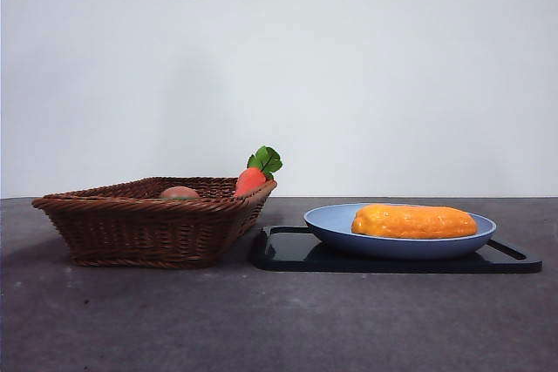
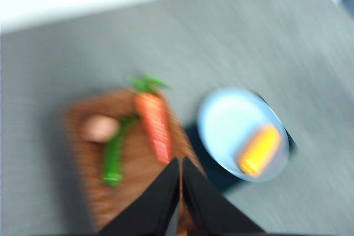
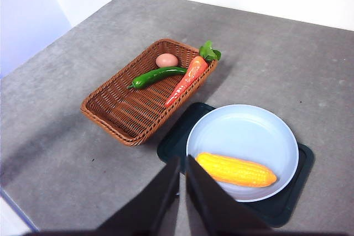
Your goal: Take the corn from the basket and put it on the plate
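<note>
The glossy, bumpy orange-yellow toy corn cob [image 3: 236,169] lies on the round blue plastic plate [image 3: 243,128]; likely light, stiff, slippery; grasp mid-length. Both my fingers are closed, empty.

Corn [image 1: 414,221] on plate [image 1: 336,226], beside basket [image 1: 131,233]

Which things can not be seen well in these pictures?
- Green pepper: hidden in the front view behind the basket wall.
- Egg: only its top shows there, over the rim.
- Left wrist view: all blurred; the corn shows no surface detail.
- Tray: mostly covered by the plate.
</note>
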You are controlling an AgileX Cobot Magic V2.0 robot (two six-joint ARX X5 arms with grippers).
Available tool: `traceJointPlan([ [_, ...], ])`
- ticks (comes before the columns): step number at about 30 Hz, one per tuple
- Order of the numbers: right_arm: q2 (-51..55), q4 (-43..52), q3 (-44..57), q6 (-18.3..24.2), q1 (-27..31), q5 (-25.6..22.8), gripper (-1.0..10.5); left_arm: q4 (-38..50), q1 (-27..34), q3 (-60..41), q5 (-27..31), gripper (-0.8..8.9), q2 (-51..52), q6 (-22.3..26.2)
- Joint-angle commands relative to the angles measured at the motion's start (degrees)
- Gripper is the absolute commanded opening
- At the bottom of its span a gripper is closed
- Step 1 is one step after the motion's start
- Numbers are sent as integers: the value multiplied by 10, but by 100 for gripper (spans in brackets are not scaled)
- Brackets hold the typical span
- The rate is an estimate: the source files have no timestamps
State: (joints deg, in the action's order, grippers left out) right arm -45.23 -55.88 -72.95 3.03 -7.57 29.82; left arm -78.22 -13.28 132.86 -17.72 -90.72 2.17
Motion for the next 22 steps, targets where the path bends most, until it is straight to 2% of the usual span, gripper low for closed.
traceJointPlan([
  [1,-3,6,-10,4,-2,0,4,2,48,16,-3,8,50,14],
  [4,-3,6,-10,4,-2,0,4,7,106,-17,-3,8,137,41],
  [9,-3,6,-10,4,-2,0,4,94,162,-172,-3,8,275,53],
  [17,-3,6,-10,4,-2,0,4,354,202,-561,-3,8,511,56],
  [22,-3,6,-10,4,-2,0,4,518,205,-790,-3,8,633,24],
])
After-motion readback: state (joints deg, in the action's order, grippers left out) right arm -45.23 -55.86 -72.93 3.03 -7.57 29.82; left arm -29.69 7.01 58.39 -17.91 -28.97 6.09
